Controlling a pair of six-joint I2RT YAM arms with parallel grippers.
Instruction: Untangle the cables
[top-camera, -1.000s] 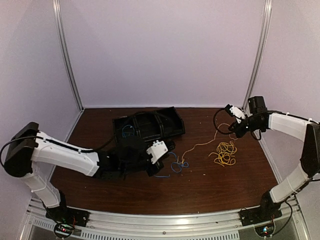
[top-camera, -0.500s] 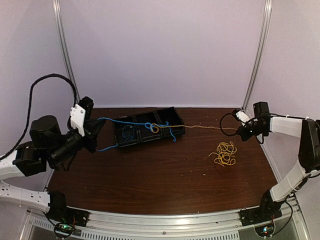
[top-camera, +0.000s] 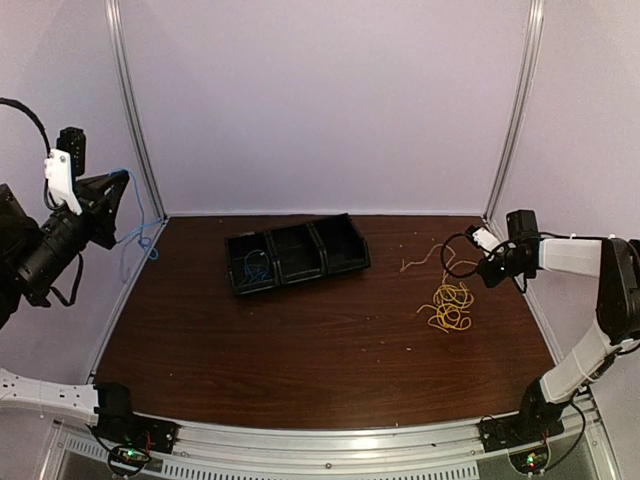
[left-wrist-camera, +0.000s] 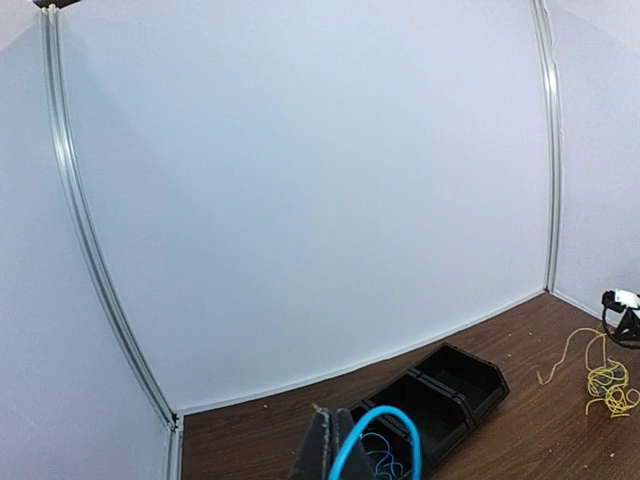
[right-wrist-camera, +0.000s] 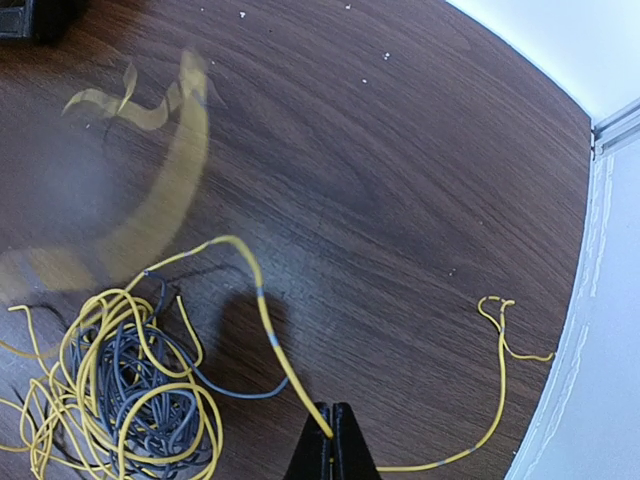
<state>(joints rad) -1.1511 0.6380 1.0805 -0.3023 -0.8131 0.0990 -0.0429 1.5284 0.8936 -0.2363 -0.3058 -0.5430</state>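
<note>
Right wrist: right gripper (right-wrist-camera: 333, 425) pinches a yellow cable (right-wrist-camera: 262, 300) beside a yellow-grey tangle (right-wrist-camera: 125, 395); left gripper (left-wrist-camera: 330, 442) pinches blue cable (left-wrist-camera: 385, 412).

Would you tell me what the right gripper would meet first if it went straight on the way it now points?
The right gripper, shut on a yellow cable, would probably meet bare table beside the cable bundle; depth unclear.

The dark brown wood-grain worktop (top-camera: 300, 350) looks smooth, faintly glossy; the black plastic compartment tray (top-camera: 345, 267) matt; the thin yellow cable (right-wrist-camera: 290, 372) and thin blue cable (left-wrist-camera: 378, 411) smooth, plastic-sheathed.
</note>
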